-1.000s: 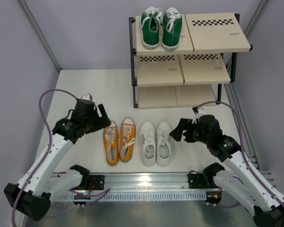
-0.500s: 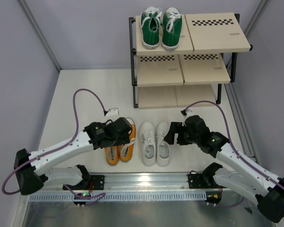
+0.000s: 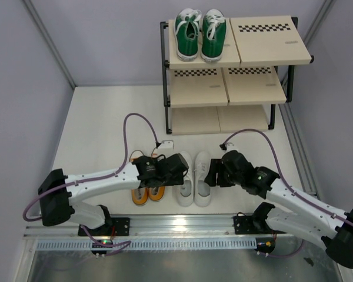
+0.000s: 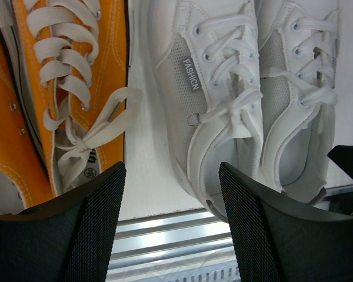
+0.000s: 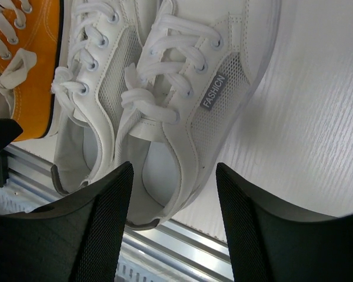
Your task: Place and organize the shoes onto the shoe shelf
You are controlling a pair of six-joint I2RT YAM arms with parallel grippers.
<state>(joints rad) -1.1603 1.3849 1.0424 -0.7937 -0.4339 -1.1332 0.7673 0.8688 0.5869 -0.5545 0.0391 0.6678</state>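
Plain white lace-up sneakers sit side by side on the white worktop [image 3: 106, 117]. The heel of one white sneaker [image 5: 182, 88] lies between the fingers of the right hand [image 5: 173, 170], which is spread; contact unclear. The left hand [image 4: 172, 170] is spread too. One of its fingers is over an orange canvas sneaker [image 4: 115, 53] and the other over the heel of the second white sneaker [image 4: 223, 88], with bare worktop between. Far beyond both hands, green canvas sneakers [image 3: 187, 38] stand on the top board of the black-framed, beige-board shoe shelf [image 3: 265, 35].
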